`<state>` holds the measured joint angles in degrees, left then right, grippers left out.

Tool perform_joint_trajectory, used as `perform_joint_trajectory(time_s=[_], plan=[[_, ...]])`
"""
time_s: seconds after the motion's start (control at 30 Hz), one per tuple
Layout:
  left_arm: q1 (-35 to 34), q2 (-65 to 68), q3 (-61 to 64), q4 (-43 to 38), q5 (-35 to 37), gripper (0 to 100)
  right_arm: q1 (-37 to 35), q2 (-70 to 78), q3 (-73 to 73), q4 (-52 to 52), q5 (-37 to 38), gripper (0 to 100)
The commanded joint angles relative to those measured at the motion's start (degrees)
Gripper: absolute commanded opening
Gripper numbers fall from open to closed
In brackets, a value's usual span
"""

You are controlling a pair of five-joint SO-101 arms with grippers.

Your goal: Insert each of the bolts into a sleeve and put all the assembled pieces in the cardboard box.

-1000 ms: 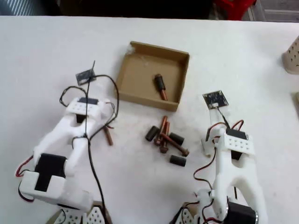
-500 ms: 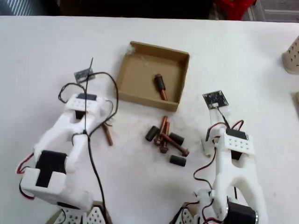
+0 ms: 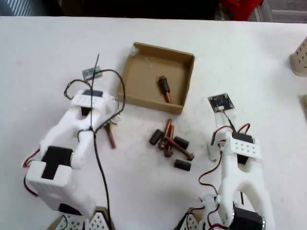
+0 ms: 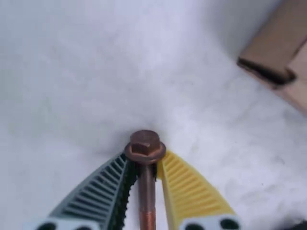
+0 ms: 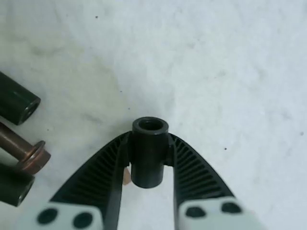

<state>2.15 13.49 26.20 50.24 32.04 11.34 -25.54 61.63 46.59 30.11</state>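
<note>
In the left wrist view my left gripper [image 4: 145,165] is shut on a copper bolt [image 4: 145,146], whose hex head sticks out past the grey and yellow fingertips. From above, that bolt [image 3: 111,138] hangs under the left gripper [image 3: 111,127], left of the cardboard box [image 3: 133,72]. My right gripper [image 5: 149,158] is shut on an upright black sleeve [image 5: 149,151] just over the table, and sits right of the parts pile in the high view [image 3: 212,146]. One assembled bolt and sleeve [image 3: 165,88] lies in the box. Loose bolts [image 3: 168,136] and sleeves [image 3: 182,165] lie in front of the box.
A corner of the box [image 4: 280,57] lies beyond the left gripper. Two sleeves [image 5: 17,103] and a bolt [image 5: 26,152] lie close beside the right gripper. A beige object [image 3: 300,57] stands at the table's right edge. Bare white table lies far left.
The left arm has shifted a little farther from the front edge and toward the box, still holding the bolt. The right arm has not moved.
</note>
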Motion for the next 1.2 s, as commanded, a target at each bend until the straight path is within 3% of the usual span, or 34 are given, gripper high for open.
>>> perform_joint_trajectory(time_s=[0.0, 0.27, 0.53, 0.73, 1.17], plan=[[-3.30, -2.77, -1.05, -0.35, -1.23, 2, -0.57, -2.24, -0.97, 1.45, 0.00, 1.7], [-10.68, -7.08, 4.66, -10.46, -1.23, 2, -7.87, -9.01, -3.69, 8.22, -10.64, 1.7], [-10.86, -7.08, 5.63, -12.31, -1.23, 2, -23.52, -14.20, -3.34, 4.35, -22.33, 1.7], [-10.86, -6.99, 5.63, -12.13, -1.23, 2, -31.08, -13.67, -3.34, -5.23, -26.20, 1.7], [-10.86, -6.99, 5.63, -12.13, -1.23, 2, -31.52, -13.58, -2.90, -38.55, -26.20, 1.6]])
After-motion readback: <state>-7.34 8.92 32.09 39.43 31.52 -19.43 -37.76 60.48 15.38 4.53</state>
